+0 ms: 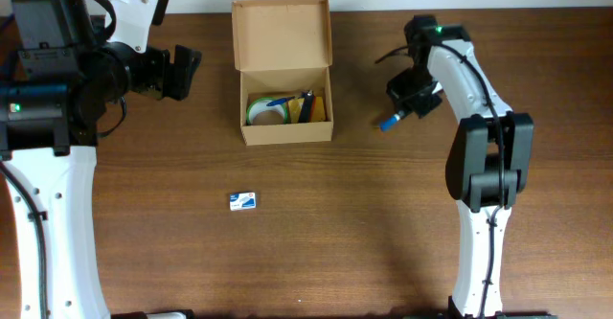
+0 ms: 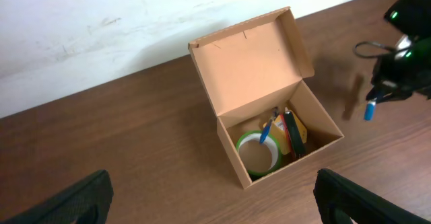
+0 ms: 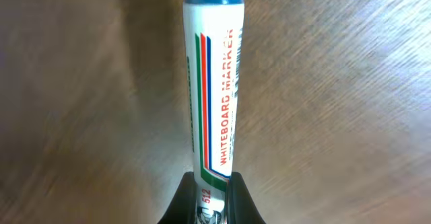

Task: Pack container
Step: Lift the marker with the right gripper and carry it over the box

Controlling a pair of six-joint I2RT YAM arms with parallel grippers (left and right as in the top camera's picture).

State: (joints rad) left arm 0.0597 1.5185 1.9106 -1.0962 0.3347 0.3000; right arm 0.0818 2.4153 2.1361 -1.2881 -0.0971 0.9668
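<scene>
Box (image 1: 284, 70) sits at the back middle of the table (image 1: 345, 242), between the arms. The lid flap stands open toward the wall.

Partly packed: a tape roll (image 1: 261, 109) is inside at the left, with a few pens and something yellow to its right; can't make out more.

Right gripper (image 1: 407, 108) is clamped tight on the tail end of a blue-capped whiteboard marker (image 3: 214, 83), which points cap-first away from the wrist. It's to the right of the box, not over it yet. Can't tell whether the marker is clear of the table.

Left gripper (image 1: 185, 72) is spread wide and holds nothing. It hangs left of the box, facing it.

Left to do, by my read:
- marker into the box
- small blue-and-white packet (image 1: 242, 200), loose on the table in front of the box
- lid probably shut after that
</scene>
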